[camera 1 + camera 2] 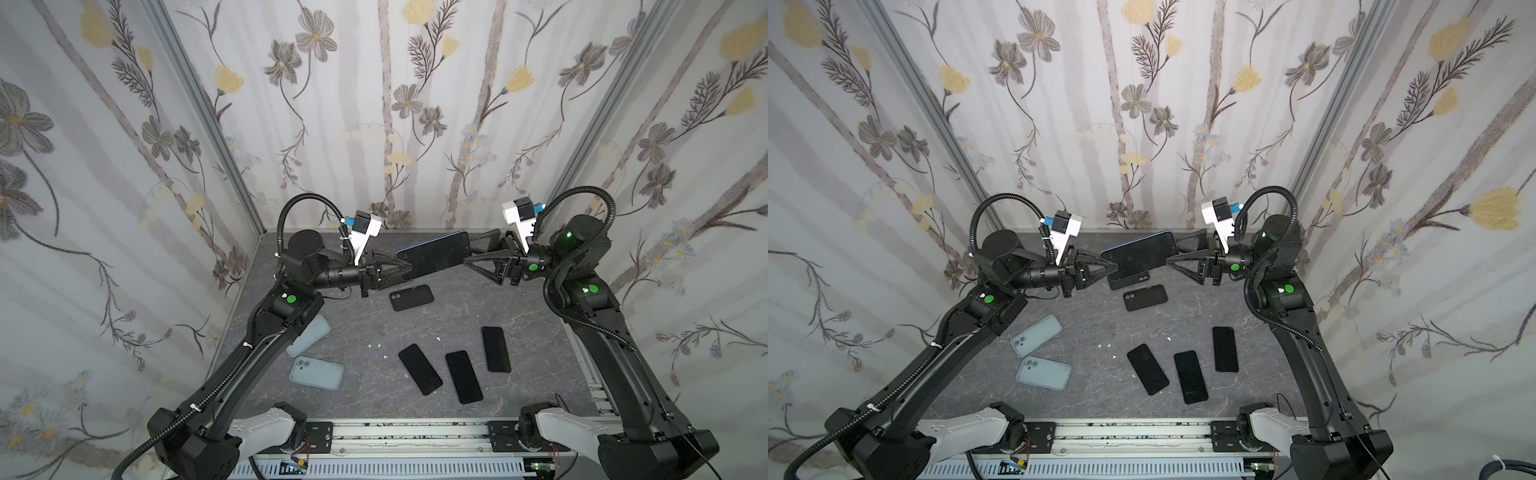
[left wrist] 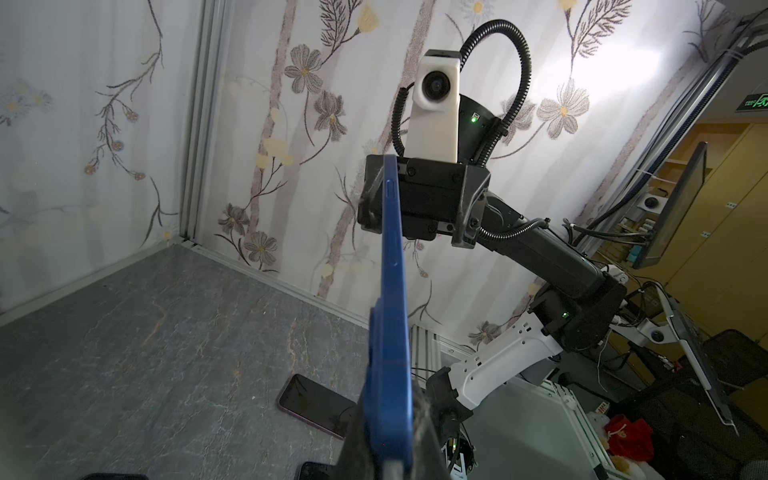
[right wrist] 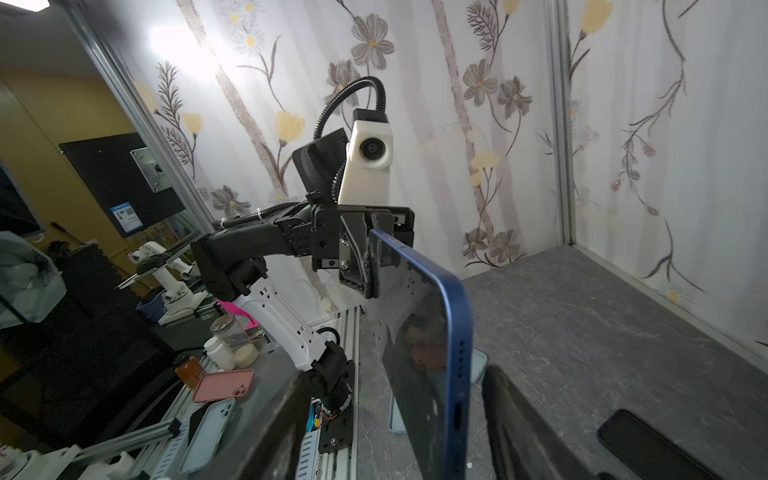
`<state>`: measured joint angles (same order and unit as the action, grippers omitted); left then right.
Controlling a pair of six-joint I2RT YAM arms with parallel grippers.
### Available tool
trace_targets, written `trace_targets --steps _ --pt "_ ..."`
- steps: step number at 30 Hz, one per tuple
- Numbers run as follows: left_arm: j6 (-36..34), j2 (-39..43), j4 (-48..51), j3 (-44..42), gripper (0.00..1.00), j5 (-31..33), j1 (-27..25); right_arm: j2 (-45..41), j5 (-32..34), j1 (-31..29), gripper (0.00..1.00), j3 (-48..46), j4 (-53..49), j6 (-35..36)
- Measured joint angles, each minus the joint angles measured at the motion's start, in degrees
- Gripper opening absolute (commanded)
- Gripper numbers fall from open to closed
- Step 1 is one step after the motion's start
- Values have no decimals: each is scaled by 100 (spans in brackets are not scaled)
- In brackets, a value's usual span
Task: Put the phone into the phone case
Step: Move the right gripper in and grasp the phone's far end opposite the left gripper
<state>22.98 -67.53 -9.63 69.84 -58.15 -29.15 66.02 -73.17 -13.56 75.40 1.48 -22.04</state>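
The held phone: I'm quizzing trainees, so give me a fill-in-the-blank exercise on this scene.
The left gripper is shut on the ___ phone.
The right gripper's jaws stand ___ around its other end.
___ black phones lie in a row near the table's front.
Missing: blue; open; three.

We see white walls [image 1: 374, 124] with grey and yellow flowers, metal corner posts [image 1: 203, 116] and a grey marbled tabletop [image 1: 361, 328]. Beyond them stand wooden cabinets [image 2: 731, 174] and a dark monitor [image 2: 673, 208].
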Motion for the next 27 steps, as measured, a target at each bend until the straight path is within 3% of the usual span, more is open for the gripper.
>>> trace_targets --steps 4,10,18,24,27 --pt "164 -72 -162 0 0 -199 0 7 4 -199 50 28 35 -48" --pt "138 -79 -251 11 0 -433 -2 157 2 -369 24 289 -17 -149" --pt "168 -92 -439 15 0 -557 -2 190 28 -393 11 400 -177 -140" --pt "238 -133 -514 -2 0 -612 0 195 109 -393 7 522 -616 103" --pt "251 -138 -529 -2 0 -616 0 199 157 -396 23 636 -881 260"
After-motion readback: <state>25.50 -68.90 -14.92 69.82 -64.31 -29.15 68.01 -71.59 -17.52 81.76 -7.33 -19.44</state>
